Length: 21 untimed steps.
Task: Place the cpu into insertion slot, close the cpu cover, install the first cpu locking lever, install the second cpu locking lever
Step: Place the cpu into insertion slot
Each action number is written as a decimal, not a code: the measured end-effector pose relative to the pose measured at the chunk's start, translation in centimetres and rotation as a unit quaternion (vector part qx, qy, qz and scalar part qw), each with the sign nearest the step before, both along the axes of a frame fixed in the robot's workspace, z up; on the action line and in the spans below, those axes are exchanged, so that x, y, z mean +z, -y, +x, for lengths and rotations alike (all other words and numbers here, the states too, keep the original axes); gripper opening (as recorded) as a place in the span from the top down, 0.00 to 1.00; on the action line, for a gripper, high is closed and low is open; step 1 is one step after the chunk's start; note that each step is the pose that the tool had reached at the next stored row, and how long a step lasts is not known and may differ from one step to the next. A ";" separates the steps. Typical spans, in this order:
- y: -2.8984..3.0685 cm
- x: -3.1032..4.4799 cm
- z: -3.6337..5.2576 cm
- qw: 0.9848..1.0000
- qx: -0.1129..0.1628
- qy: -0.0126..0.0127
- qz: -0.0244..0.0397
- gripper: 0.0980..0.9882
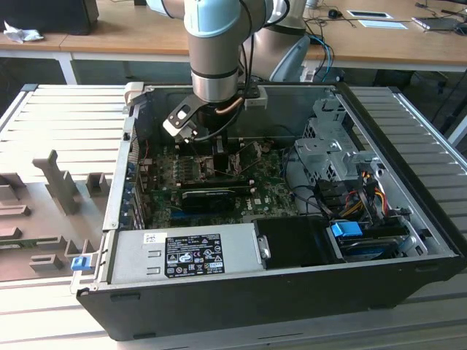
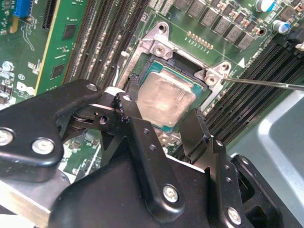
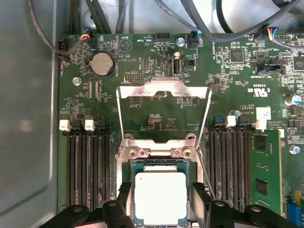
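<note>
Straddling the chip (image 3: 160, 199) at two opposite edges with the open gripper (image 3: 160, 186), black fingers (image 3: 123, 197) spread on either side of the chip in the first wrist view. Judging this not to be a hold, with the fingers standing wide open. Keeping to the edges and not the face, most likely to spare the silvery top and the underside.

Finding the chip flat and square inside the socket (image 2: 157, 45), down within the metal rim in the second wrist view, so seemingly seated or nearly so.

Working with a thin lever (image 2: 266, 84) swung aside past one socket corner, presumably to free the cover. Working also in front of the cover (image 3: 164, 88), raised on its hinge just beyond the socket and tilted away, the board (image 3: 228, 95) showing through its cut-out centre. Judging this to be leaving the opening free for a straight descent.

Fitting between rows of memory slots (image 3: 88, 171) flanking the socket, close beside the fingers. Facing a coin battery (image 3: 102, 64) farther on, well apart from the work.

Reaching down with the arm (image 1: 213, 51), in the exterior view, into an open computer case (image 1: 219, 292) lying on its side on a slatted table (image 1: 66, 109), open side turned up for access from above.
</note>
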<state>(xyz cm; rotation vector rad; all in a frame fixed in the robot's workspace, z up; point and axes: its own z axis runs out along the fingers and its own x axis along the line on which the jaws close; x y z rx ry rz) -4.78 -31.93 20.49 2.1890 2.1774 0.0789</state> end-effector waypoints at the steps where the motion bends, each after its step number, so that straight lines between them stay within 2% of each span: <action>1: 0.00 0.08 0.00 1.000 0.000 0.000 0.000 0.42; 10: 0.00 0.85 0.00 1.000 0.000 -0.001 0.000 0.44; 11: 0.00 0.91 0.00 1.000 0.000 -0.001 0.000 0.59; 12: 0.00 0.97 0.00 1.000 0.000 -0.001 0.000 0.65; 13: 0.00 1.00 0.00 1.000 0.000 -0.001 0.000 0.65; 18: 0.00 1.19 0.00 1.000 0.000 -0.001 0.000 0.99; 21: 0.00 1.32 0.00 1.000 0.000 -0.001 0.000 0.99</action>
